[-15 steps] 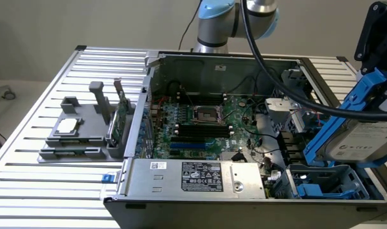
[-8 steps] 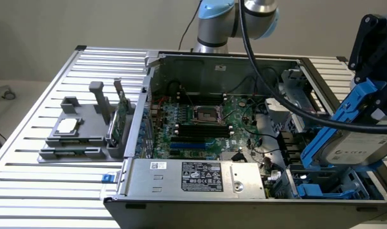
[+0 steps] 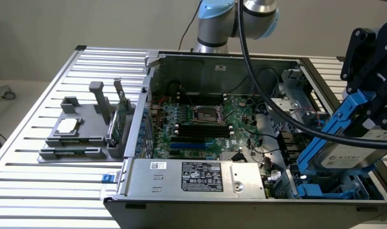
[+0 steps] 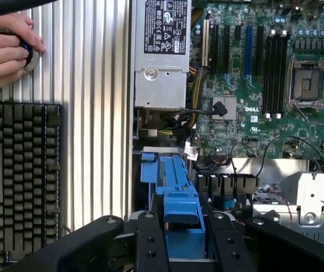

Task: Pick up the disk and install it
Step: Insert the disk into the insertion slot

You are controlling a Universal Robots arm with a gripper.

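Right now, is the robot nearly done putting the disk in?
Picking up looks done: the pincer grips the disk. In hand: it holds the disk tilted above a corner of the open computer case. Left: the disk is not seated inside yet.

Hiding part of the disk (image 4: 180, 195) between the gripper (image 4: 187, 235) fingers (image 4: 150, 246); cropping the gripper's housing at the exterior view's right edge.

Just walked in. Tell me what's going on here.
The arm's tool grips the disk, in its blue carrier, and holds it tilted over the drive bay at the corner of the open computer case; it is not seated yet. A person's hands rest near a keyboard on the table.
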